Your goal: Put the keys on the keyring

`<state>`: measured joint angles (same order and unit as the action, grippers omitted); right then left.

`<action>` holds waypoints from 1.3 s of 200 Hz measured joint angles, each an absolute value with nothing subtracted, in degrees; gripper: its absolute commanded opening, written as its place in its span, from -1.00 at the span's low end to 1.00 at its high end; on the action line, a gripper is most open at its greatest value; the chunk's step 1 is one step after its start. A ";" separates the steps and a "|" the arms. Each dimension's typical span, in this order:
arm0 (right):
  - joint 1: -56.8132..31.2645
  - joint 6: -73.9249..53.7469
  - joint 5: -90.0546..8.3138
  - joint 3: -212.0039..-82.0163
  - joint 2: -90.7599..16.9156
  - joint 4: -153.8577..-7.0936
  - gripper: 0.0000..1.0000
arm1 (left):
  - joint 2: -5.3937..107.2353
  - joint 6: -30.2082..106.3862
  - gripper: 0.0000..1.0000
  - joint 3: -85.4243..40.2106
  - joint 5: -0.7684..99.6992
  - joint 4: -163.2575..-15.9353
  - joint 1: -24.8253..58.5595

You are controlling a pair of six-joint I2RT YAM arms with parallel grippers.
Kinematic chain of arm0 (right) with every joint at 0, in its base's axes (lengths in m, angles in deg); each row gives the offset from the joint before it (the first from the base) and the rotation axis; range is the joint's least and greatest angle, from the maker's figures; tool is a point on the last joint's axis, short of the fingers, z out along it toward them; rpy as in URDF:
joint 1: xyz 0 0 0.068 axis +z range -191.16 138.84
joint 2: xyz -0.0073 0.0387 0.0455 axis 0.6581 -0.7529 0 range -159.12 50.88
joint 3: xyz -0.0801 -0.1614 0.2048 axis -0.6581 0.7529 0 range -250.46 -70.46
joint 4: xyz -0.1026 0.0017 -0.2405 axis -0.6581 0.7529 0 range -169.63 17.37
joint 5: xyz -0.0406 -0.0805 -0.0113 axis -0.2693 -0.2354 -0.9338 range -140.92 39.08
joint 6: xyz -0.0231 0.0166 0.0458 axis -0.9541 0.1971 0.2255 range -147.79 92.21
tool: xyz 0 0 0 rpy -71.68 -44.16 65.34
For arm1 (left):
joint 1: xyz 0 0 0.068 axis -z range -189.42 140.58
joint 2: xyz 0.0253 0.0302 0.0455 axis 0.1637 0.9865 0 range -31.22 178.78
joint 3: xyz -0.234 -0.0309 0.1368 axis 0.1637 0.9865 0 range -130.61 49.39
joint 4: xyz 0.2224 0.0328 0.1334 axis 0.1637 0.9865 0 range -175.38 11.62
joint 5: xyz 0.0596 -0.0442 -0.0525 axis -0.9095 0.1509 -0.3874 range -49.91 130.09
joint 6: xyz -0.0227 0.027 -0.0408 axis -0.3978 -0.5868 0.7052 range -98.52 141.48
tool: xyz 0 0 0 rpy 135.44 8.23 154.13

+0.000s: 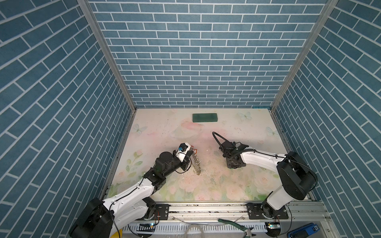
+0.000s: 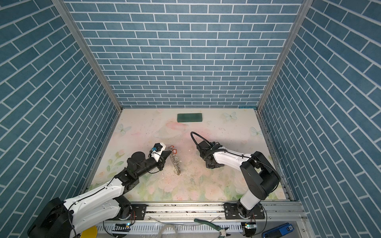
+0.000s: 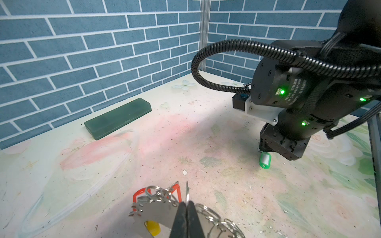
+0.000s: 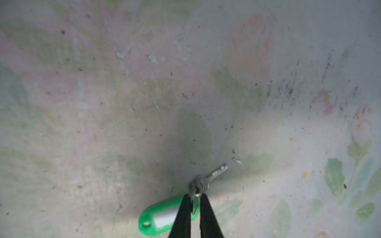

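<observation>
The keyring [image 3: 152,212] is a grey flat hoop fringed with silver split rings, and a red tag [image 3: 138,193] and a yellow tag [image 3: 153,227] hang on it. My left gripper [image 3: 187,203] is shut on one of its split rings and holds the hoop on edge, with its low end near the table [image 1: 197,164] [image 2: 176,162]. To the right, my right gripper [image 4: 194,195] points down at the table. Its jaws stand slightly open around the small ring of a silver key [image 4: 208,179] with a green tag [image 4: 165,214] [image 3: 265,160]. The key lies flat on the table.
A dark green rectangular block [image 1: 205,117] [image 2: 189,118] lies near the back wall. Brick-pattern walls enclose three sides. In front of the table's front rail lie green-handled pliers [image 1: 237,225] and a blue device [image 1: 303,230].
</observation>
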<state>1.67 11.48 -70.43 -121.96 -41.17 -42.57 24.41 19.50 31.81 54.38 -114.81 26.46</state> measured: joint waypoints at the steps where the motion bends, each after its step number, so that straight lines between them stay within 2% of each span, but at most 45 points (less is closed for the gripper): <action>1: 1.67 11.46 -70.41 -121.96 -41.17 -42.59 -0.74 | 24.41 19.50 -1.00 31.81 54.38 -114.81 26.46; 98: 0.88 11.43 -69.27 -121.96 -42.26 -43.00 -0.71 | 24.41 19.50 -1.00 31.81 54.49 -114.81 26.48; 260: 0.91 11.43 -71.94 -121.81 -42.11 -39.29 -0.85 | 24.41 19.50 -1.00 31.81 54.49 -114.81 26.48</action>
